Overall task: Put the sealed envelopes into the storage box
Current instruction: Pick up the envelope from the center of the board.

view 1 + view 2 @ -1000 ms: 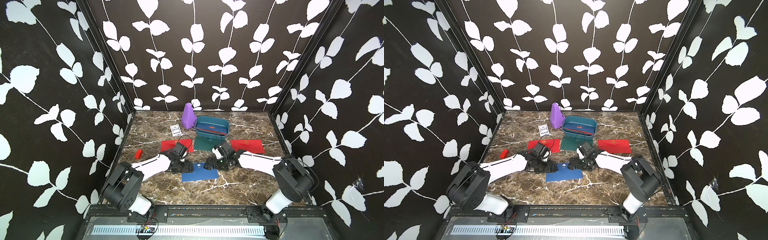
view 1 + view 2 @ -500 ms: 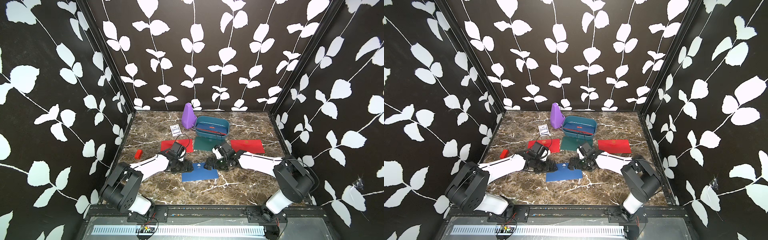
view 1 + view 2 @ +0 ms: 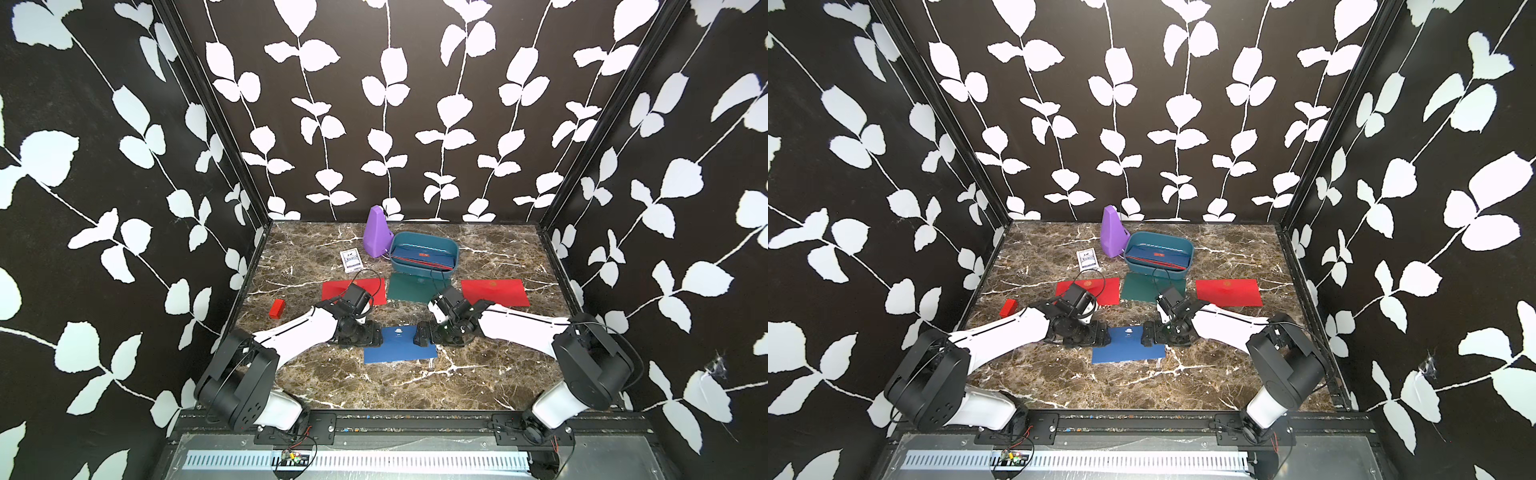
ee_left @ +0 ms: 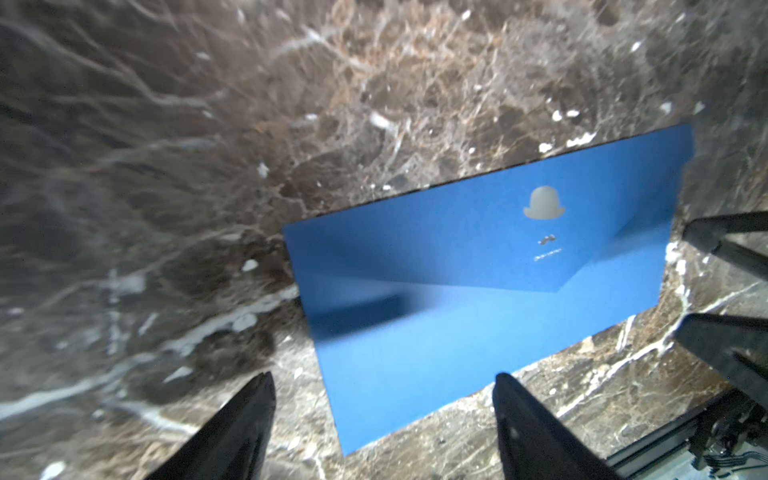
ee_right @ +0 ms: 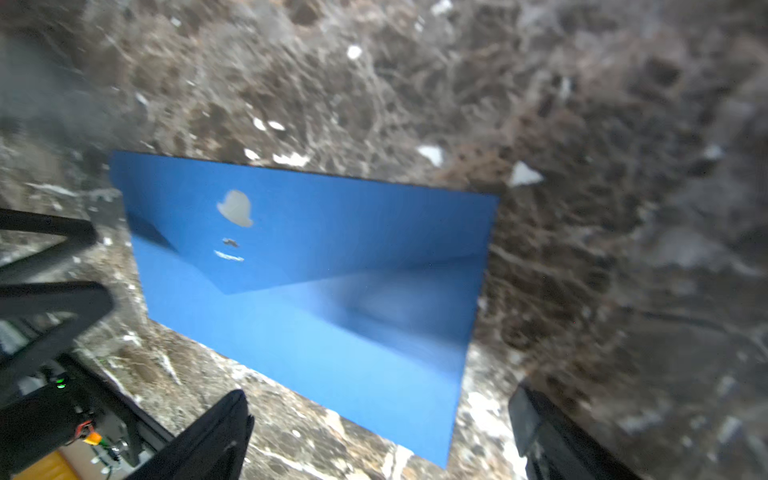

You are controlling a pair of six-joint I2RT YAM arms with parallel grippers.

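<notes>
Envelope [image 3: 400, 349] in blue lies flat on the worktop [image 3: 332, 382], long axis spanning left pincer [image 3: 377, 336] to right pincer [image 3: 419, 336]; both released wide, equally near.

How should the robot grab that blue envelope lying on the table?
Probably by a short end, sliding in low from the side. The blue envelope lies flat on the table, so nothing sticks up to pinch from above. The left hand and right hand sit open beside its two ends.

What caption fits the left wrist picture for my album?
Open left tool beside a blue envelope lying on the marble table.
</notes>
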